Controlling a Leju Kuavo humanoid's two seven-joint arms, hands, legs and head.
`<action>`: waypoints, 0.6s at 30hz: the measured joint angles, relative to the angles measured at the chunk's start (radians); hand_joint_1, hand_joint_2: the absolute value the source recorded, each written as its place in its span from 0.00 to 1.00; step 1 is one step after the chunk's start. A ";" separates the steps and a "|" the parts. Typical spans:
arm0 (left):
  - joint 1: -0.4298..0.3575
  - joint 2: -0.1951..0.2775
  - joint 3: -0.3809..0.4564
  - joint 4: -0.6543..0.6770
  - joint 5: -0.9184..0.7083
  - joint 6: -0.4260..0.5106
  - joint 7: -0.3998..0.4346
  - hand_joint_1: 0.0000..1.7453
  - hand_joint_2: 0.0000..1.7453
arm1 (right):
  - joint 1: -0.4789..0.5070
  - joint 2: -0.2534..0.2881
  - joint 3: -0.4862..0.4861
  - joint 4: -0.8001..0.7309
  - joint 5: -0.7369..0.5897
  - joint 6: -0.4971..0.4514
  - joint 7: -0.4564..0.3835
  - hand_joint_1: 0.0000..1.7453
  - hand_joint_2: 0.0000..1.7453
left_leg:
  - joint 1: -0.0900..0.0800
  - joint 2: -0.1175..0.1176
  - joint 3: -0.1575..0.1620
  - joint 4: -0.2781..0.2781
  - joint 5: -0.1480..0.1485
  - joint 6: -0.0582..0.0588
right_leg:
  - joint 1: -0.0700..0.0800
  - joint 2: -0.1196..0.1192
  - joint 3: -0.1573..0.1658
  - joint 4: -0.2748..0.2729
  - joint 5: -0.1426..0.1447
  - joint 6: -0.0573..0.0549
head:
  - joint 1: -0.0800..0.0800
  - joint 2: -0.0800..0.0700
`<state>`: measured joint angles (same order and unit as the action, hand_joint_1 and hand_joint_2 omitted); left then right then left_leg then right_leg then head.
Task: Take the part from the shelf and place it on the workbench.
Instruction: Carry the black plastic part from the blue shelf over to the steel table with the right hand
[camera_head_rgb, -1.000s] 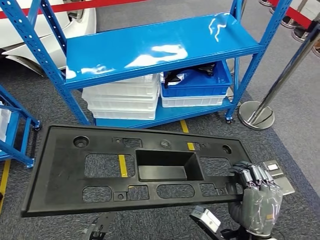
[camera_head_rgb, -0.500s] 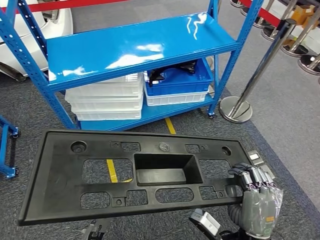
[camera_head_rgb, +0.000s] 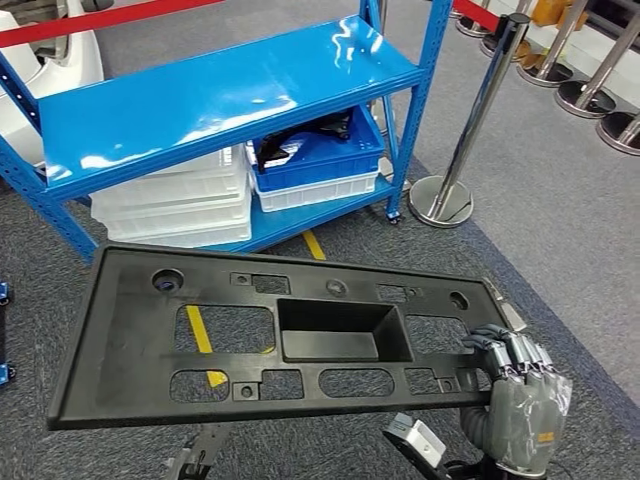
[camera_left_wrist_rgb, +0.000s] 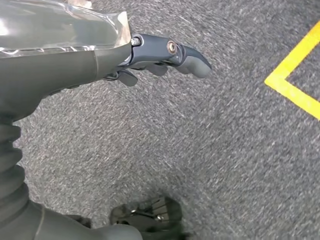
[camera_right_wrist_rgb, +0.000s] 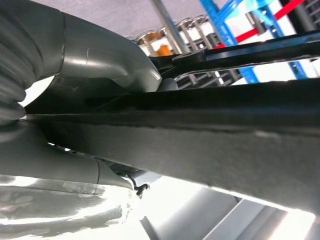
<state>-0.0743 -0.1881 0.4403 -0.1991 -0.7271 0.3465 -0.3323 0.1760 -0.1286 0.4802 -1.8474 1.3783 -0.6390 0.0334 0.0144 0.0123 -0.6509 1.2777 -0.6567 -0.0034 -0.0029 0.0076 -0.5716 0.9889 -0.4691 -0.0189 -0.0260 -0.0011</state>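
Observation:
The part is a long black plastic panel with a deep rectangular recess and several cut-outs, held flat and level low in the head view. My right hand grips its right end, fingers curled over the top edge. The right wrist view shows that panel edge from beneath, with my thumb pressed against it. My left hand hangs over grey carpet, fingers stretched out and holding nothing. The blue shelf stands behind the panel with its top board bare.
On the shelf's lower board sit stacked white trays and a blue bin with dark items. A chrome stanchion stands right of the shelf, with more at the far right. Red barrier tape runs behind. Yellow floor lines cross the carpet.
The whole scene has slid left as the camera turns right: shelf and stanchion shifted leftward. The panel stays in my right hand's grip, in the same place in view.

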 joint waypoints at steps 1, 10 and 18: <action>0.001 0.000 0.000 0.000 0.000 0.000 0.000 0.00 1.00 | 0.001 0.000 0.000 0.000 0.000 0.000 0.000 1.00 1.00 | 0.000 -0.001 -0.008 0.021 0.002 0.000 | 0.001 0.009 -0.001 0.002 0.001 -0.001 | 0.000 0.000; 0.001 0.000 0.000 0.000 -0.001 0.000 0.001 0.00 1.00 | 0.007 0.002 -0.003 -0.002 -0.004 0.000 0.000 1.00 1.00 | 0.007 -0.046 0.103 -0.247 0.134 0.020 | -0.003 0.075 -0.040 0.039 0.000 0.037 | 0.000 0.000; 0.006 0.001 0.001 0.000 -0.001 -0.013 -0.008 0.00 1.00 | 0.041 0.002 -0.025 -0.006 -0.029 -0.023 0.027 1.00 1.00 | 0.012 0.022 0.104 -0.253 0.139 0.031 | -0.013 -0.007 -0.122 0.253 -0.088 0.064 | 0.006 0.000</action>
<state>-0.0686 -0.1871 0.4414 -0.1991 -0.7281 0.3333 -0.3399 0.2165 -0.1263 0.4547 -1.8537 1.3496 -0.6625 0.0606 0.0262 0.0347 -0.5466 1.0249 -0.5179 0.0273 -0.0158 0.0006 -0.6932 1.2419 -0.5571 0.0455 -0.0204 -0.0011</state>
